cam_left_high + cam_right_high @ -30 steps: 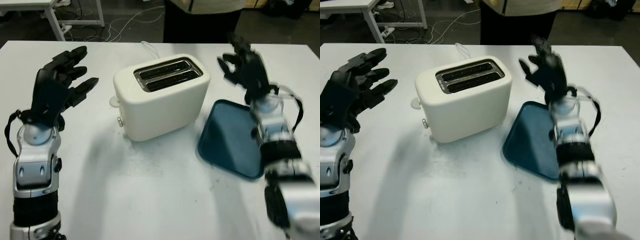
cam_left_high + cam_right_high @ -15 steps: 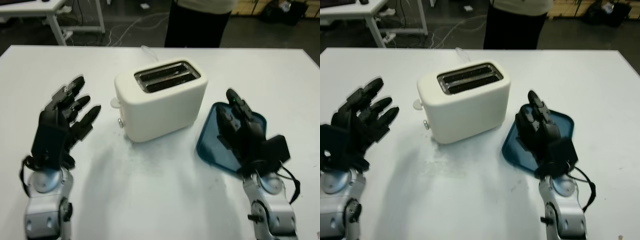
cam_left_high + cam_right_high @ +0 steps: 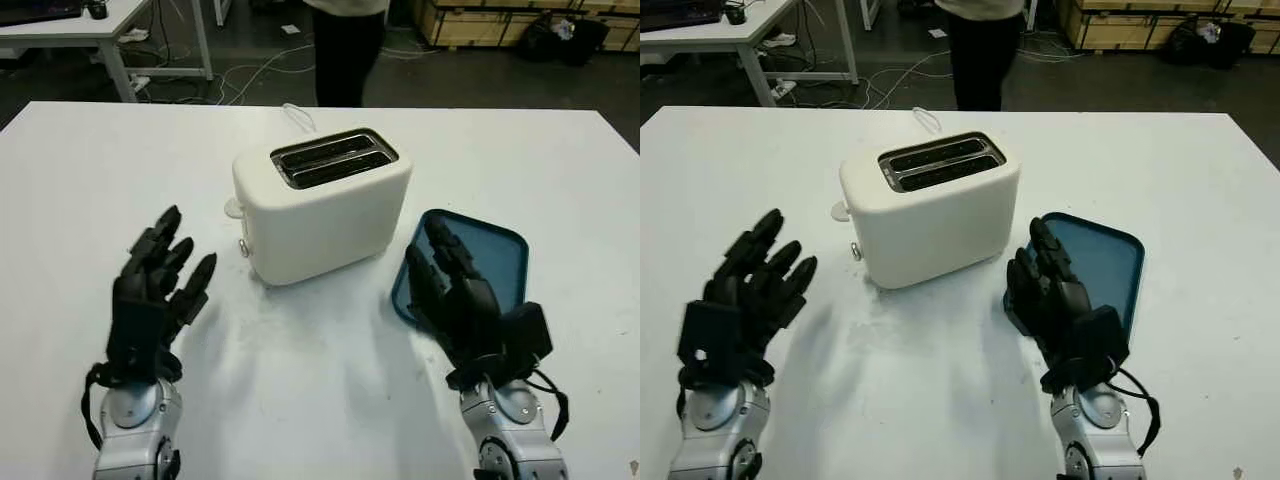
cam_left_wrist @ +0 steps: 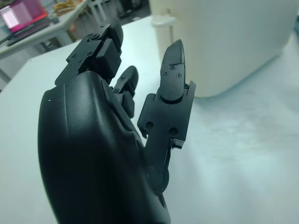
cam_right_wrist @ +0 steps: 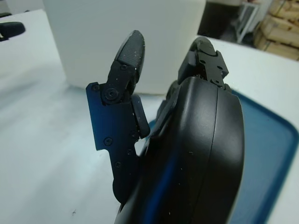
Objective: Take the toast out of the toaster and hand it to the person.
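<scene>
Hovering both open, empty hands, left (image 3: 150, 300) and right (image 3: 465, 300), beside the toaster (image 3: 320, 205), we are seeing no toast protruding. We are expecting it light and crumbly, best pinched gently by its top edge.

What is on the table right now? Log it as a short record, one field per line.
toaster: cream toaster mid-table, two top slots, no toast sticking out
tray: blue tray on the table, to the toaster's right
left hand: left hand open, near side of the table, left of the toaster, holding nothing
right hand: right hand open, over the tray's near left edge, holding nothing
person: person standing beyond the far edge
table: white table
</scene>
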Available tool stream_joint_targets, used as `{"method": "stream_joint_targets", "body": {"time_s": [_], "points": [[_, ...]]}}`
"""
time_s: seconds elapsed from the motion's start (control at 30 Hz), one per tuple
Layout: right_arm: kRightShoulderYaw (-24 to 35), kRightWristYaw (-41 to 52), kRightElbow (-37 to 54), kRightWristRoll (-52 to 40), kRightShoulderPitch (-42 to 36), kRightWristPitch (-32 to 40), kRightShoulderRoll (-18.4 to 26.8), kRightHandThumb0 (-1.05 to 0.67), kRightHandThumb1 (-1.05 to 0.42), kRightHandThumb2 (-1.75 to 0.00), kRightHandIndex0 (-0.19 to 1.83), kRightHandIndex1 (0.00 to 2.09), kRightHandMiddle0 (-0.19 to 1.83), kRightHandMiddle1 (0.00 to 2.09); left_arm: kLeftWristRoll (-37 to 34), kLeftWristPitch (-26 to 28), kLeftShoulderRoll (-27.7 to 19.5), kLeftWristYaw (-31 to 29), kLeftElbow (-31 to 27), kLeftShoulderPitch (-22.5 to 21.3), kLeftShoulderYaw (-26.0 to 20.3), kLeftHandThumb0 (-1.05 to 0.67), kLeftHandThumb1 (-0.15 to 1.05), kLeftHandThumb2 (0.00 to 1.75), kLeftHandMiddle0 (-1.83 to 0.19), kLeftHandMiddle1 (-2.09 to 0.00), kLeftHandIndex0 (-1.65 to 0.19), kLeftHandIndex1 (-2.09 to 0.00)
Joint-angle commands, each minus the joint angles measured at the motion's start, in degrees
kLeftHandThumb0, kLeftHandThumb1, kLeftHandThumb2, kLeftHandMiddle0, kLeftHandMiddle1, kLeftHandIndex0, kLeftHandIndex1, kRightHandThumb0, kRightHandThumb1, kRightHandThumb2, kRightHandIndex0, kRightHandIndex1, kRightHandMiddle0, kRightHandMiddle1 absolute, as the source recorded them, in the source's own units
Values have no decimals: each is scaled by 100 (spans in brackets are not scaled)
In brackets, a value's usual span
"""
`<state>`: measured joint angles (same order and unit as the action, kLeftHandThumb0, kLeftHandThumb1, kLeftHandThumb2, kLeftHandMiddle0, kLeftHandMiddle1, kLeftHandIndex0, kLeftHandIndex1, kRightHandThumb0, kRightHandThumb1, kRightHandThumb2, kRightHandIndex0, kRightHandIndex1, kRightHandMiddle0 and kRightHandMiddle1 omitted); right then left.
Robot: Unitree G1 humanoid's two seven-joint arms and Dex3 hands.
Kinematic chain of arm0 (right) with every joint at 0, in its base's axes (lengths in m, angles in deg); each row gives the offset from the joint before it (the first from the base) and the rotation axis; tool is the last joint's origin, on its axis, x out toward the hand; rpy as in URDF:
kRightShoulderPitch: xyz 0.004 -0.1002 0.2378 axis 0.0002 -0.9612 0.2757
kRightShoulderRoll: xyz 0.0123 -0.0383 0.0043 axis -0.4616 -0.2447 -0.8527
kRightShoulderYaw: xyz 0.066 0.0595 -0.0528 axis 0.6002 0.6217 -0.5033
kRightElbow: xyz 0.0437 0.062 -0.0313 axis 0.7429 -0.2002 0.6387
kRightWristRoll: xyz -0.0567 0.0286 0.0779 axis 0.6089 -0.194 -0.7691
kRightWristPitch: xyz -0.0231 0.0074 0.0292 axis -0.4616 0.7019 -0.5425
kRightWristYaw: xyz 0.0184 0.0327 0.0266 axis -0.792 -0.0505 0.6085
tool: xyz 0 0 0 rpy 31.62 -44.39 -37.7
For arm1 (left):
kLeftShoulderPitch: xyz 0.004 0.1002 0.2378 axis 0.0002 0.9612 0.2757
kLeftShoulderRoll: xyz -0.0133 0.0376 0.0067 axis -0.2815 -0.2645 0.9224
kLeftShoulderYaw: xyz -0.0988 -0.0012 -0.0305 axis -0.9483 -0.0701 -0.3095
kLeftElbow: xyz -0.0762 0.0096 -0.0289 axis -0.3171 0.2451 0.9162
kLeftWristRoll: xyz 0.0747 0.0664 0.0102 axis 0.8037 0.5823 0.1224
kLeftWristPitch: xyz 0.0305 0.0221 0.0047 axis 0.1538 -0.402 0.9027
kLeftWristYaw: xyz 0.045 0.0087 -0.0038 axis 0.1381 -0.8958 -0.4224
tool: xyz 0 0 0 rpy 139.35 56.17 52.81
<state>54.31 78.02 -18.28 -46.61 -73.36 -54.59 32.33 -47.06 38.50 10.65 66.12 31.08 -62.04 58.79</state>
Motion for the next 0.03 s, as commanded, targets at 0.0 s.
{"method": "stream_joint_targets", "body": {"time_s": [0.0], "points": [[20,36,-108,8,88,-161,-13,-56,-92,-70,0,0,0,0,44,-148,39,11,55,-63,78,-38,92,36,-24,-38,-39,0]]}}
